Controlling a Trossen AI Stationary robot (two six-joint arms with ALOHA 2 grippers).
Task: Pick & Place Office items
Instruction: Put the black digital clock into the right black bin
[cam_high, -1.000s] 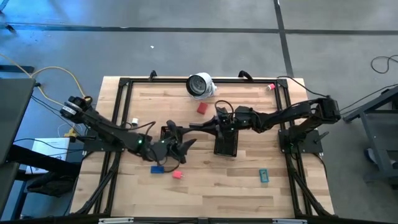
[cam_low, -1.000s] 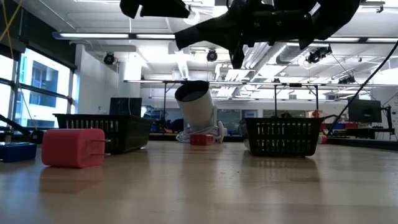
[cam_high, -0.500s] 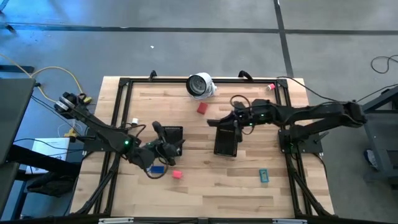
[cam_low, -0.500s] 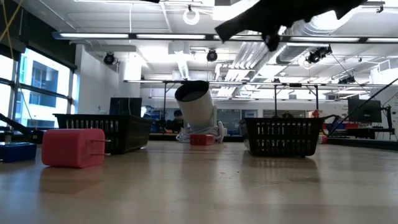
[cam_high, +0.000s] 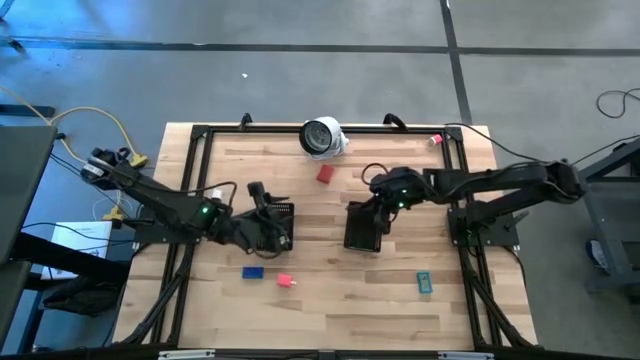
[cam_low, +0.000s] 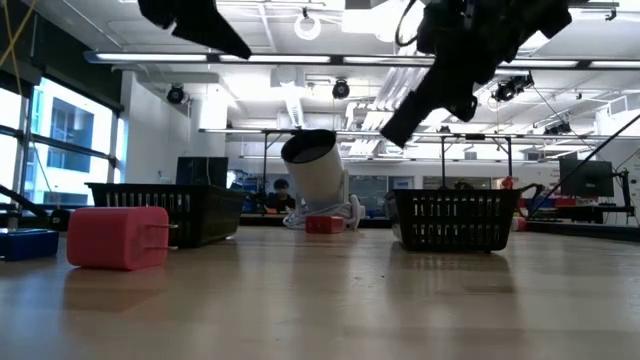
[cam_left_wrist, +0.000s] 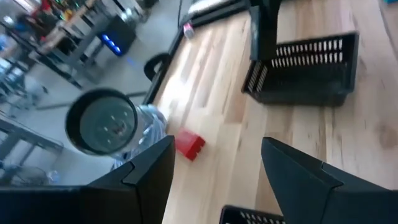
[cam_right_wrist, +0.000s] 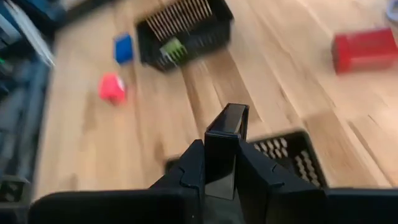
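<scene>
- Black right gripper (cam_right_wrist: 225, 163) pinches a dark flat piece (cam_right_wrist: 226, 146) — above the right mesh tray (cam_high: 362, 227).
- Left gripper (cam_left_wrist: 214, 165), fingers spread, hovers over the left tray (cam_high: 278, 222) — a green piece (cam_right_wrist: 173, 47) lies inside.
- Pink piece (cam_high: 284, 281) and blue piece (cam_high: 253, 271) lie on the table (cam_high: 330, 300); a red one (cam_high: 325, 174) lies near the white round object (cam_high: 321, 136).

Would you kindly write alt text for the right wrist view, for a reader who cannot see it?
The right gripper holds a dark block upright above a black mesh tray on the wooden table. Farther off, another tray holds a green piece, with blue, pink and red pieces lying outside.
</scene>
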